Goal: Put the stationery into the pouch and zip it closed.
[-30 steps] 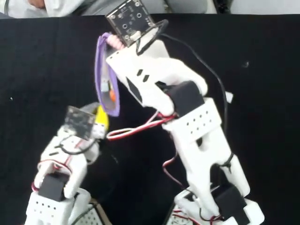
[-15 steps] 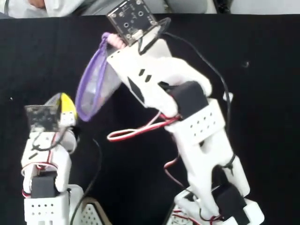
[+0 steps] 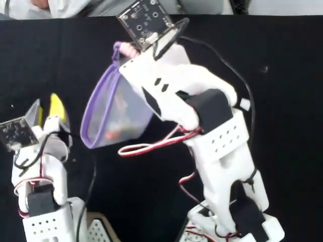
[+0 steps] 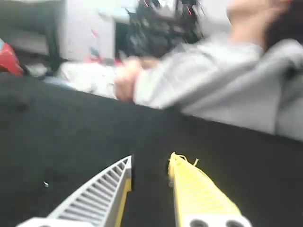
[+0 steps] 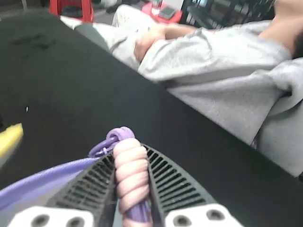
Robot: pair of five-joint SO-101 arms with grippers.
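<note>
Left of centre on the far half of the black table (image 3: 282, 101), the pouch (image 3: 108, 108), clear-walled with a purple rim, hangs from the right gripper (image 3: 130, 50), its mouth gaping toward the near left. Orange items (image 3: 115, 132) lie inside at its near end, too blurred to identify. The right gripper's jaws are closed on the pink pull cord (image 5: 129, 172) at the pouch's far corner, where a purple loop (image 5: 113, 139) protrudes past the fingertips; the pouch body extends from this grip toward the near left. The left gripper (image 4: 150, 165), at the left edge of the table and apart from the pouch, holds nothing: its grey and yellow fingers (image 4: 196, 194) stand parted, with bare table between them.
</note>
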